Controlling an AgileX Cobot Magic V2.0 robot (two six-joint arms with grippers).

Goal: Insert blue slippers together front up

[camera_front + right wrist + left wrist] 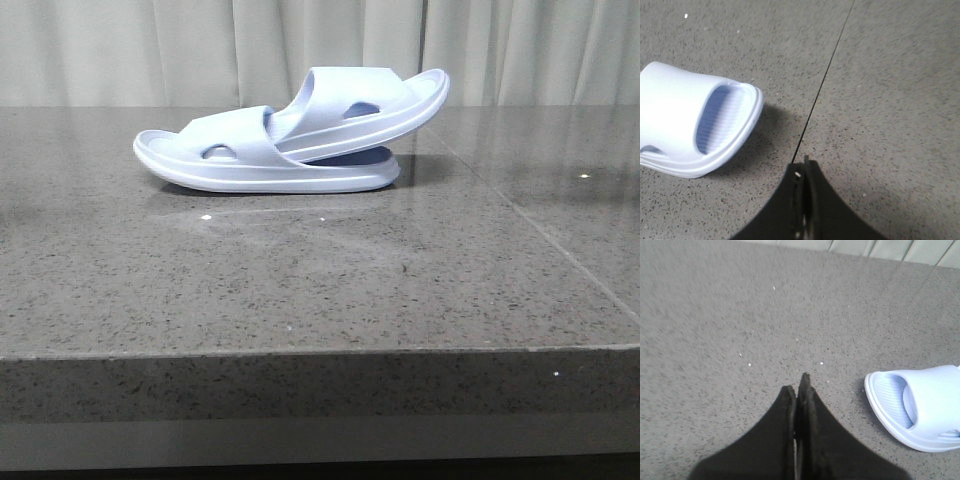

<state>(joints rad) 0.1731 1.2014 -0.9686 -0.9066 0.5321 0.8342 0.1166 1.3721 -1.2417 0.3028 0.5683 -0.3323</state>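
Where the slippers sit: far part of the table [300,300], near the curtain [200,50]
Slippers: pale blue foam, smooth, thick soles, wide straps with oval side cut-outs
Lower slipper [250,165]: flat on the table
Upper slipper [370,105]: tucked under the lower strap, tilted up rightward
Table: grey speckled stone, glossy, one thin seam
Left gripper [799,387]: black tapered fingers pressed together, holding nothing
Right gripper [804,170]: likewise closed, holding nothing
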